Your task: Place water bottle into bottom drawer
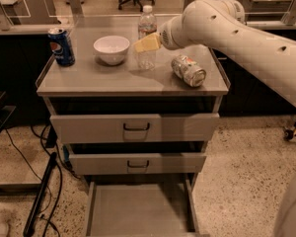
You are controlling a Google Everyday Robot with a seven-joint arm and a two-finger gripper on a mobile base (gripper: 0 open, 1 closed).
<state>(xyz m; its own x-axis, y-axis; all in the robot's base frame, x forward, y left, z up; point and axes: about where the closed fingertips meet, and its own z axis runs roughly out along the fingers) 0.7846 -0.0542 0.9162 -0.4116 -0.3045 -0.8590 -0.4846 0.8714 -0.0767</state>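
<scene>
1. On top of the grey metal cabinet (113, 80) stands the water bottle (146, 24), a slim clear plastic bottle with a white cap and a band of white, red and green around it. It is upright, about in the middle of the top.
2. The robot's big white arm (237, 33) comes in from the right side, up above the cabinet top.
3. At the end of the arm is the gripper (143, 44), a pale yellow claw. It is right at the middle of the water bottle and covers part of it. I cannot tell if the claw is squeezing the bottle or is only next to it.
4. Just left of the bottle sits a round white bowl (111, 49).
5. Further left, by the left edge of the top, stands a blue Pepsi can (62, 46). It is upright.
6. To the right of the bottle a silver can (189, 70) lies on its side, under the arm.
7. Below the top are three grey drawers. The top drawer (135, 128) and the middle drawer (138, 163) each have a black handle, and each has a dark gap above it.
8. The bottom drawer (138, 209) is pulled far out toward the camera. It is a wide, shallow tray, and its flat grey floor and low sides show.
9. The water bottle is well apart from the bottom drawer, high above it on the cabinet top.
10. Black cables (39, 196) lie on the speckled floor (241, 181) to the left of the cabinet.
</scene>
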